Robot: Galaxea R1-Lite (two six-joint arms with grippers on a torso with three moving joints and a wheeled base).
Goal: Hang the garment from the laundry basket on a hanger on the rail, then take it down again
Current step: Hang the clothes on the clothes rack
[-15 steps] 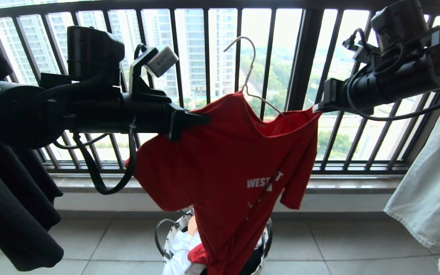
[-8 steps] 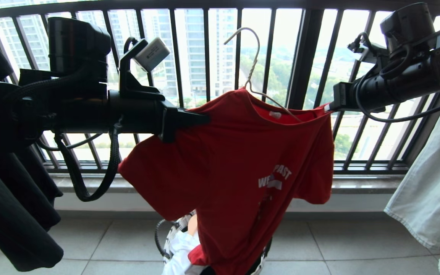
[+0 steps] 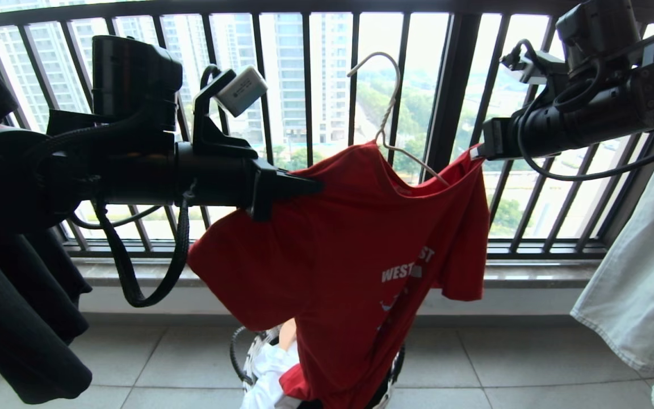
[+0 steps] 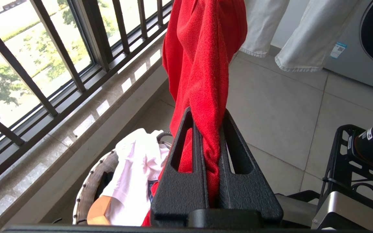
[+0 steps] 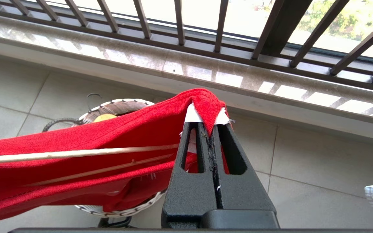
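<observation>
Head view, red garment (image 3: 349, 244) (white lettering) on hanger (image 3: 386, 113), pinched by left gripper (image 3: 315, 184), right gripper (image 3: 474, 153).

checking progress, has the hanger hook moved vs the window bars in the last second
Yes. The hanger hook has shifted toward the robot's right against the window railing, nearing the thick post, at about the same height.

The space in front of the window railing (image 3: 452, 113) is crossed from side to side by the red T-shirt (image 3: 349, 250), which is stretched between the left gripper (image 3: 315, 184) and the right gripper (image 3: 474, 153). Passage to the laundry basket (image 3: 250, 355) below is blocked by its hanging cloth. The left side is closed by black garments (image 3: 15, 318), the right side by pale garments (image 3: 639, 272). Open tiled floor (image 3: 503, 363) is seen between.
</observation>
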